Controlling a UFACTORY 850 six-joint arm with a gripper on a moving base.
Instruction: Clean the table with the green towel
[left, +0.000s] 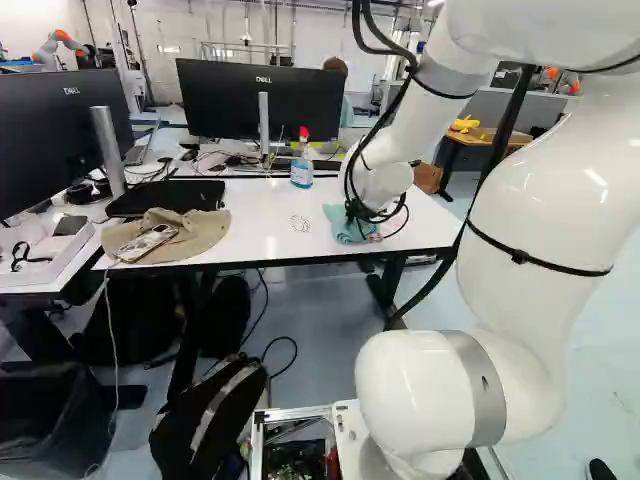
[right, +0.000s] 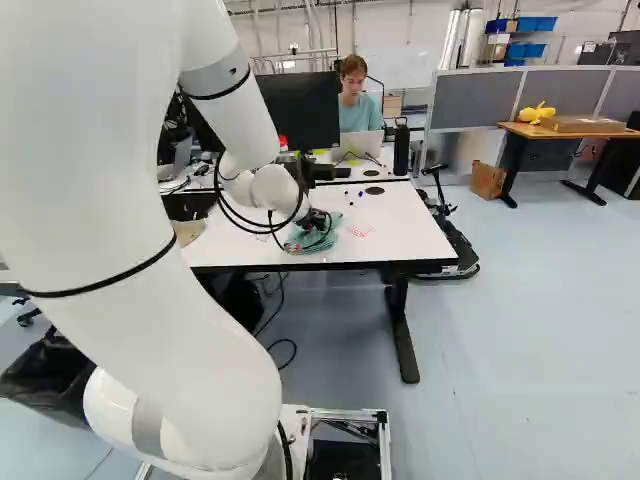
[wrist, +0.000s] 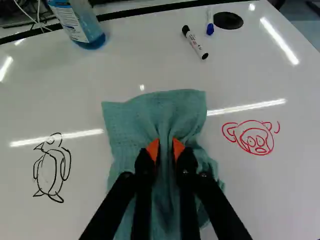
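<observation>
Green and woven, the towel (wrist: 150, 110) lies bunched on the white tabletop (wrist: 275, 195), just right of centre in the left base view and near the middle of the right base view. The hand (wrist: 165, 146) has it pinched, a fold drawn up between both orange pads (wrist: 153, 149). I'd expect it to handle light and limp, hard to damage, sliding easily on the glossy surface but crumpling if shoved. A thick fold near its middle is the place to hold, with loose cloth left beneath for wiping under mild downward pressure. Both drawings await a wipe: the black bird drawing (wrist: 48, 172), left of the towel in the left base view, and the red face drawing (wrist: 256, 140), right of it in the right base view. A wide stroke could knock the black-capped marker (wrist: 195, 42), blue-capped marker (wrist: 210, 26) or spray bottle (wrist: 82, 25). With the arm (left: 390, 185) covering part of the cloth from behind, its contact underneath is probably, not certainly, even
</observation>
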